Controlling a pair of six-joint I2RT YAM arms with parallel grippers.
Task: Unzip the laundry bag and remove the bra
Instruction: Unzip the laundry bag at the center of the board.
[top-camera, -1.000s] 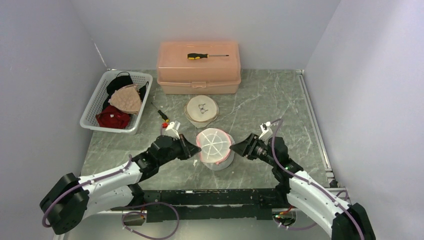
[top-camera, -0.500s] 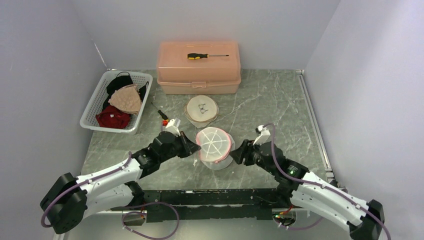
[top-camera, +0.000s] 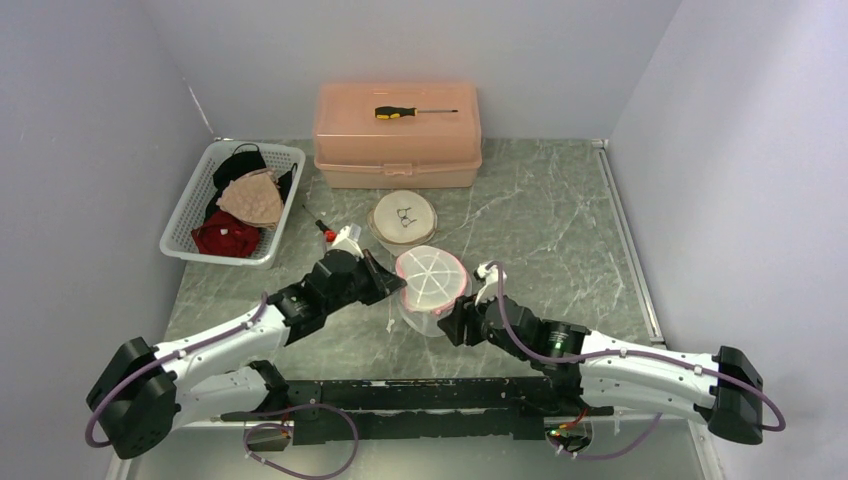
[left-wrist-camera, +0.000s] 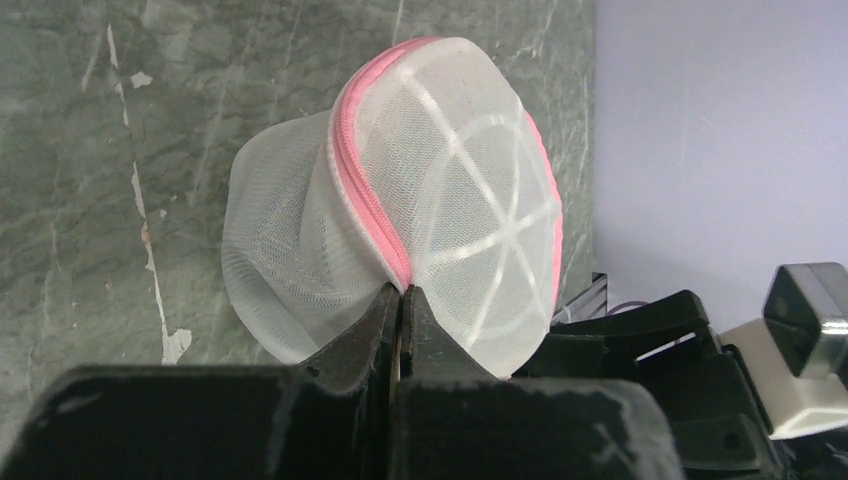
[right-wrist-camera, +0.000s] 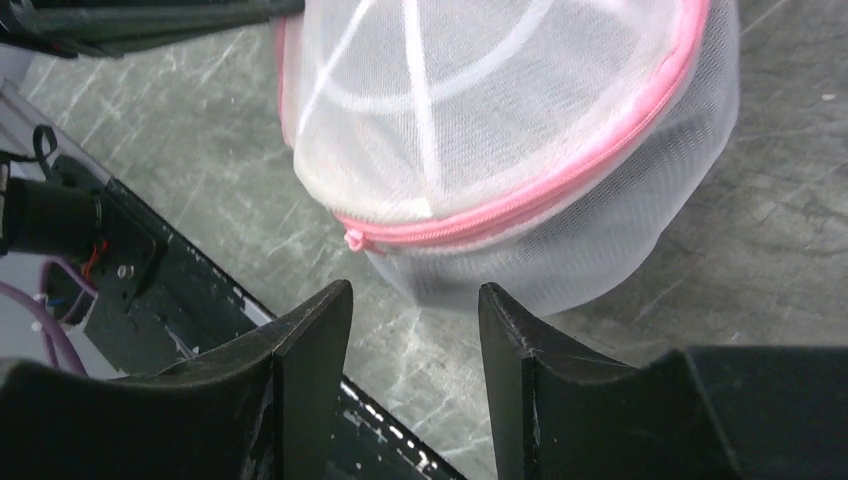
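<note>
The laundry bag (top-camera: 430, 290) is a white mesh dome with a pink zipper, standing tilted on the table in front of both arms. My left gripper (top-camera: 392, 285) is shut on the bag's pink zipper seam (left-wrist-camera: 375, 225) at its left edge (left-wrist-camera: 402, 292). My right gripper (top-camera: 448, 322) is open, low at the bag's near right side and a little short of the mesh (right-wrist-camera: 415, 290). The pink zipper pull (right-wrist-camera: 352, 240) hangs just above and left of the right fingers. No bra shows through the mesh.
A white basket (top-camera: 180, 215) of garments stands at the back left. Behind the bag are a pink toolbox (top-camera: 397, 140) with a screwdriver (top-camera: 415, 111) on its lid and a flat round mesh pouch (top-camera: 404, 218). The black base rail (top-camera: 400, 395) runs close under the right gripper.
My right arm has swung left and down, from the bag's right side to its near side. The left gripper has stayed shut on the seam and tipped the bag slightly up and away.
</note>
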